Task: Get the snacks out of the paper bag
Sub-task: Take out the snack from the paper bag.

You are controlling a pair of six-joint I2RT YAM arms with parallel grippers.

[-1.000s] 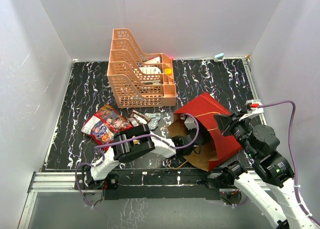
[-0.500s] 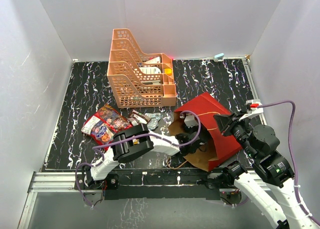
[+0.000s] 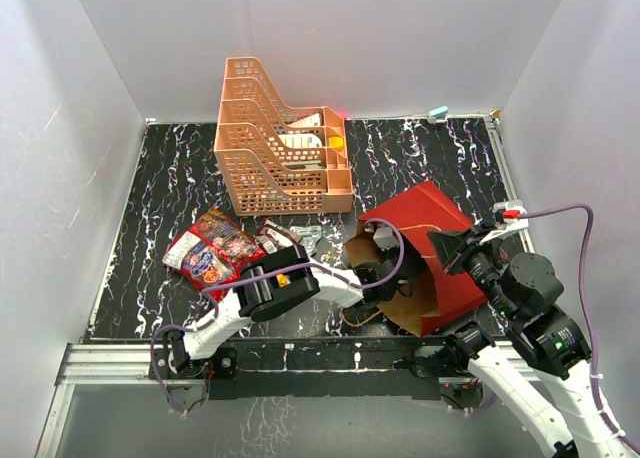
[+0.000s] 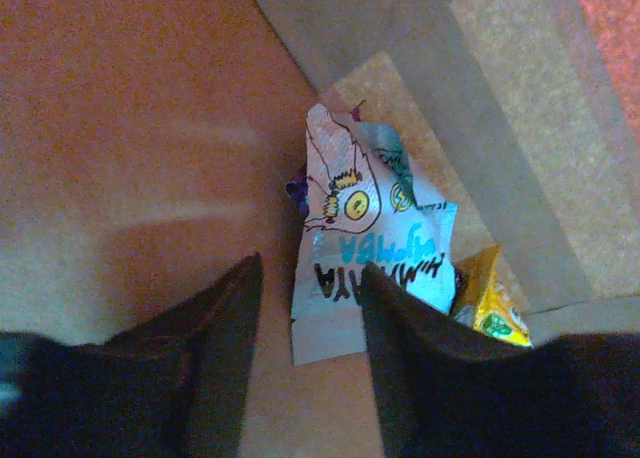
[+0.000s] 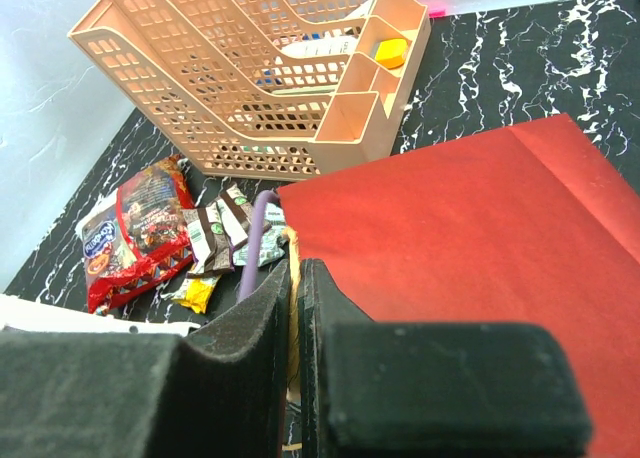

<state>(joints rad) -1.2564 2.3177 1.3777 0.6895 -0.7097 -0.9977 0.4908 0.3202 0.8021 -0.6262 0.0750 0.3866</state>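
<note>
1. Compared with the earlier view from above, the left arm now reaches deeper into the mouth of the paper bag (image 3: 440, 228). The bag itself has turned a little, so its far corner sits more to the right.
2. The bag lies on its side on the right part of the worktop (image 3: 170, 178), with its mouth toward the left arm.
3. The left pincer (image 4: 310, 268) is inside the bag with its fingers apart. The lower edge of a silver-blue packet (image 4: 370, 228) lies between them but is not pinched.
4. The right pincer (image 5: 296, 278) is closed. A thin brown strip shows between its fingers, so I judge that it clamps the cord handle of the bag.
5. Risk: the packet is flat and glossy. If the fingers close only on its edge, it may slip out or be pushed further into the bag.
6. Risk: the fingers are close to the paper floor. They may catch the paper together with the packet and drag the bag, pulling the cord handle from the right pincer.
7. In the bag, a yellow packet (image 4: 485, 298) touches the silver-blue one, and something purple peeks out behind it.
8. A large red bag (image 3: 205, 253) and small wrappers (image 3: 285, 236) lie on the worktop, outside the bag.
9. The orange tray rack (image 3: 270, 148) holds a few items of its own, too small to name.
</note>
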